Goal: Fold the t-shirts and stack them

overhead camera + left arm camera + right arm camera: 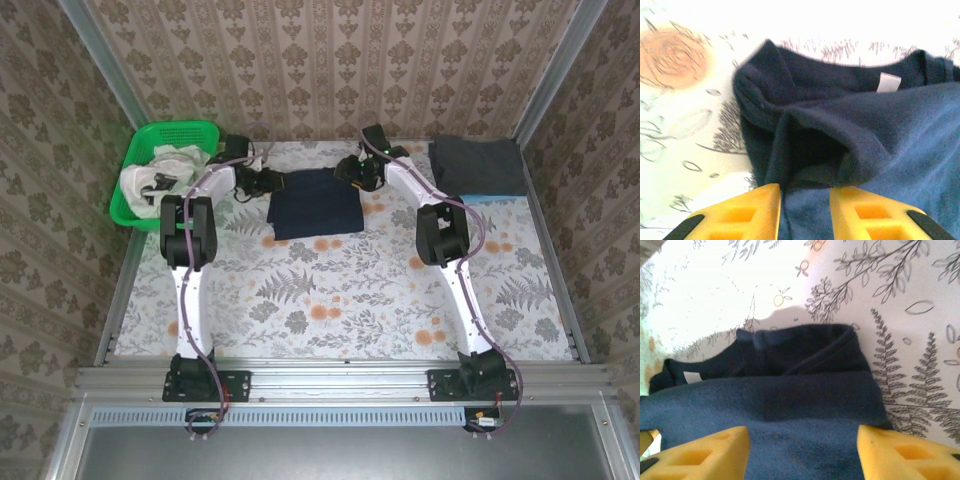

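A dark navy t-shirt (313, 203) lies folded into a rectangle at the middle back of the table. My left gripper (262, 183) is at its far left corner. In the left wrist view my left gripper (805, 189) is part open over the navy t-shirt (850, 125), with a raised fold just beyond the tips of the yellow fingers (747, 212). My right gripper (352, 172) is at the far right corner. There my right gripper (803, 432) stands wide open over the navy t-shirt (805, 390), its fingers (892, 452) apart from the cloth edges.
A folded dark grey t-shirt (475, 165) lies on a light blue one (497, 199) at the back right. A green basket (165, 135) at the back left holds white t-shirts with black marks (158, 178). Patterned walls enclose the table on three sides.
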